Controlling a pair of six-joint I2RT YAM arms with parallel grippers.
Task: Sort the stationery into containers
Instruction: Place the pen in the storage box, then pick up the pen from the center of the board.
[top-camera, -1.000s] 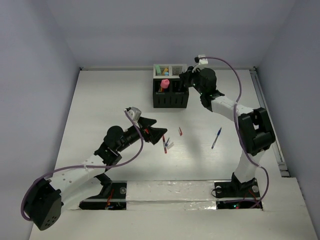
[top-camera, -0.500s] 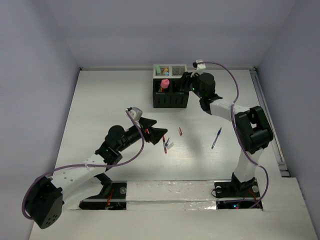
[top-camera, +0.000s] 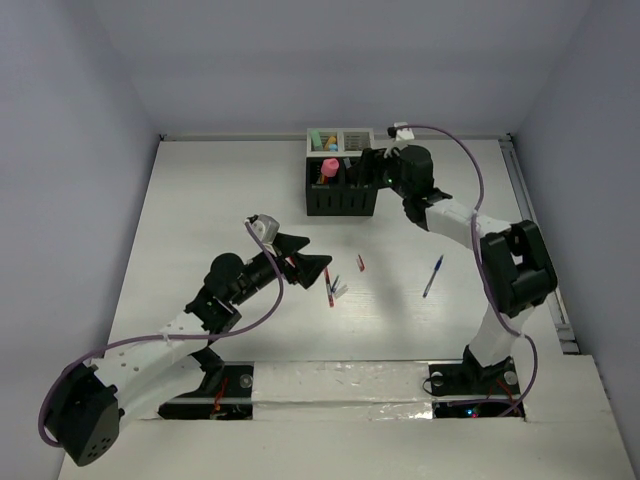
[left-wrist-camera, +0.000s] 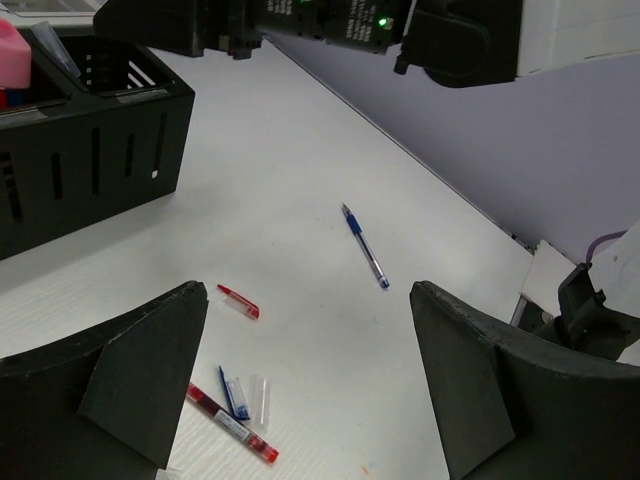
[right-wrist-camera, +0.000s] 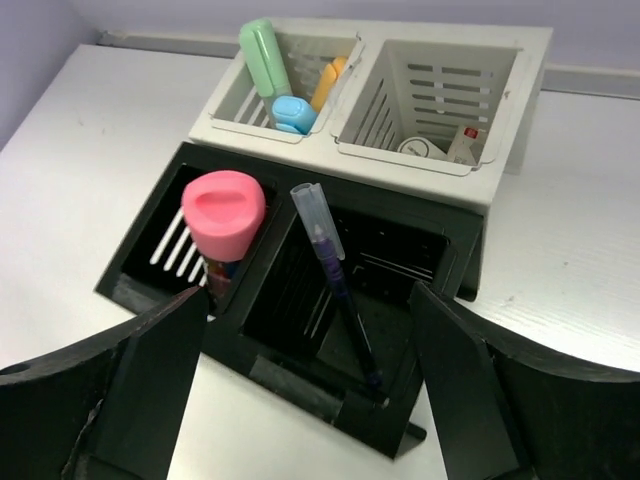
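Seen from above, the joined boxes sit at 12 o'clock on the white surface (top-camera: 220, 200), with the white box (right-wrist-camera: 515, 100) at the 12 o'clock side of the black box (top-camera: 340, 203). The right jaws hang spread wide over the black box and grip nothing. Below them a dark pen (right-wrist-camera: 335, 280) leans, cap up, in that box's right compartment, clear of both fingers, and a pink-capped marker (right-wrist-camera: 224, 205) stands in the left compartment. The white box holds a green marker (right-wrist-camera: 262, 55), a light blue marker (right-wrist-camera: 293, 112) and an orange marker (right-wrist-camera: 328, 80) in one compartment, and white bits (right-wrist-camera: 425, 148) in the other. The left jaws, also wide open and empty, hover near the middle of the surface. A red pen (top-camera: 328, 288), a short blue piece (left-wrist-camera: 233, 392) and a clear tube (left-wrist-camera: 262, 400) lie at their 5 o'clock. A red cap (top-camera: 360, 264) lies at their 3 o'clock, and a blue pen (top-camera: 432, 276) lies farther out the same way.
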